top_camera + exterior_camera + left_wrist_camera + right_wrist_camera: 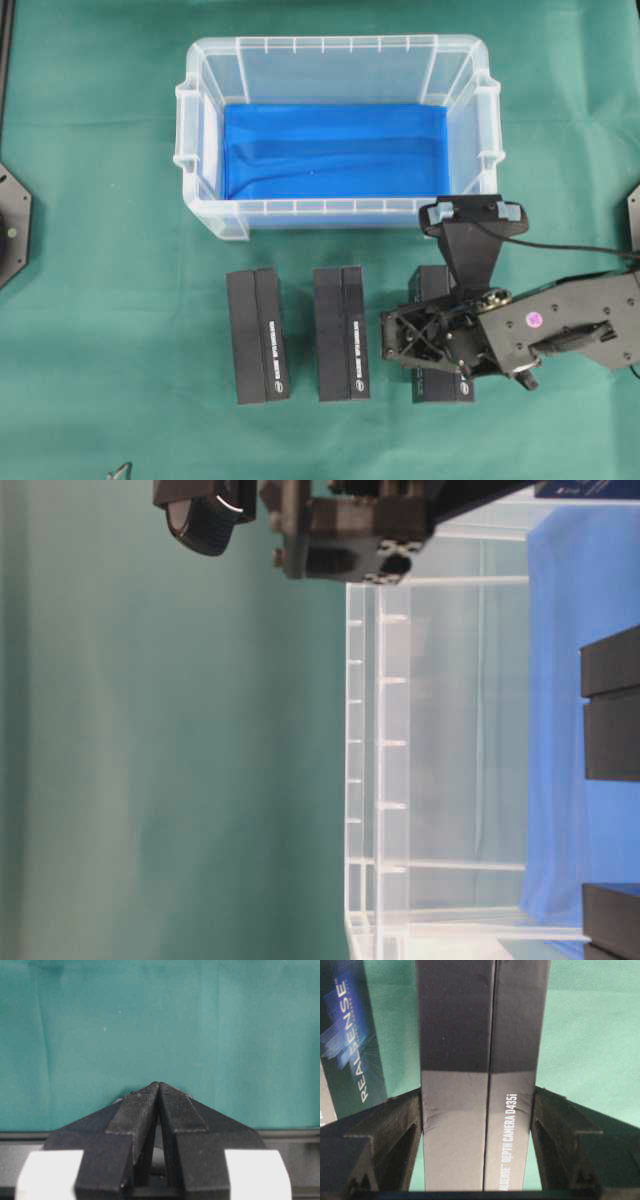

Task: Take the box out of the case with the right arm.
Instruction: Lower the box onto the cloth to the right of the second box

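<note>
Black fingers [395, 1135] of the right end effector [479, 1145] flanked a dark box [480, 1085] on both sides in the right wrist view, pinching it across its narrow width, a hold that suits setting it upright on the green worktop [100, 300]. That box [440, 340] stood third in a row beside two others [257, 335] [341, 332], all outside and just in front of the case [200, 120]. Inside the clear case only its blue sheet [335, 150] showed from overhead, so the removal looked all but done, with just the release left. Parked well off, the left end effector [159, 1091] had its fingers pressed together on nothing.
</note>
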Tool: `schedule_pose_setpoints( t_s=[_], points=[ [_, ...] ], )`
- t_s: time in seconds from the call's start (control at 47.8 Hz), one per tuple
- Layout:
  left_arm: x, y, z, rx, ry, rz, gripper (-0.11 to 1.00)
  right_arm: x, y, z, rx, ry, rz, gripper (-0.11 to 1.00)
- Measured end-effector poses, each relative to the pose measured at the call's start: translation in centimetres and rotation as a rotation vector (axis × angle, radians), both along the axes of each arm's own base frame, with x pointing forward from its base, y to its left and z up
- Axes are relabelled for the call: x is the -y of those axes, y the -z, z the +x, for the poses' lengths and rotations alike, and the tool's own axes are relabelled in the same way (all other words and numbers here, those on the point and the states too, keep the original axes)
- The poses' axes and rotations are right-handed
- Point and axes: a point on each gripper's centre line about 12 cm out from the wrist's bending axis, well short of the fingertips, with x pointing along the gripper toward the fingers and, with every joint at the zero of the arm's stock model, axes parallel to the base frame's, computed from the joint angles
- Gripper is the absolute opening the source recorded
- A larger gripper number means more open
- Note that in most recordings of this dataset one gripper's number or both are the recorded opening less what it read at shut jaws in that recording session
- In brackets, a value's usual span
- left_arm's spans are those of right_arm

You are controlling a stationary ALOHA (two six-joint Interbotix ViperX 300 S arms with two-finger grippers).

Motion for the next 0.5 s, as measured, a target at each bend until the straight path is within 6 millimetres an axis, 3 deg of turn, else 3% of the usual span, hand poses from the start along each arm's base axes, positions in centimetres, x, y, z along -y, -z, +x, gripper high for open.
schedule_pose_setpoints(
  t_s=[0.503],
  points=[
    [0.0, -0.01, 0.02, 0.002, 0.0, 0.0, 0.0, -0.04, 0.12, 0.09, 0.011, 0.005, 0.005, 0.65]
  ],
)
